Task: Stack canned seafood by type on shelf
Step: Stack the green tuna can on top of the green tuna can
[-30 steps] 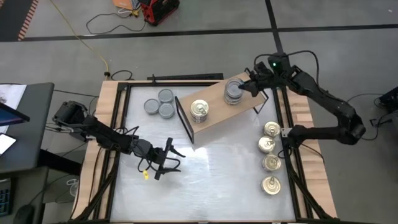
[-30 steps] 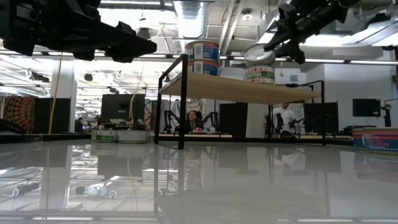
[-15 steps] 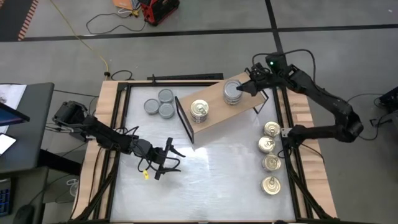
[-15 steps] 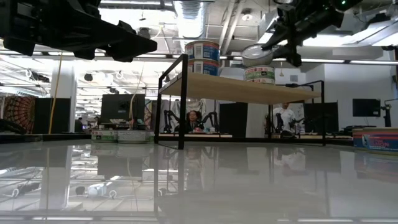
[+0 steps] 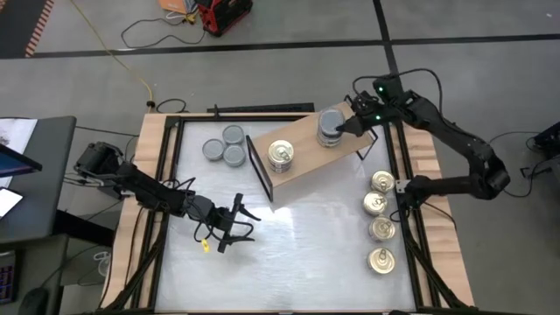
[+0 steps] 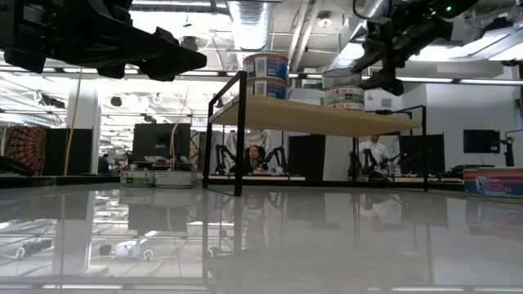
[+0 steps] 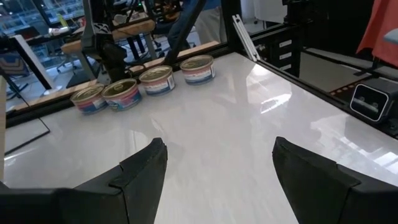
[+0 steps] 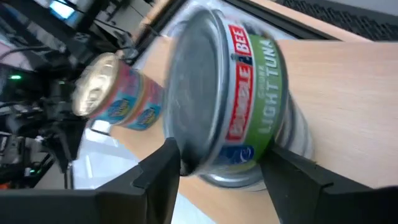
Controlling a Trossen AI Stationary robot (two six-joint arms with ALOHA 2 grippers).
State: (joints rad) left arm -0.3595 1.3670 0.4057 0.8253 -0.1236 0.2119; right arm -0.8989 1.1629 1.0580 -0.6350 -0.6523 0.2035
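White surface (image 5: 297, 236): left pincer (image 5: 238, 223) hovers low, spread wide, grasping nothing. Four gold-lidded tins (image 5: 378, 203) line right edge. Beyond, shelf (image 5: 302, 144): right pincer (image 5: 348, 122) around grey-topped tuna tin (image 5: 331, 122) atop stack; grip uncertain.

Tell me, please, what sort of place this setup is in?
Probably a robotics lab or workshop: the table stands on a bare grey floor with loose cables, exposed ceiling ducts run overhead, and more desks with monitors fill the open room behind.
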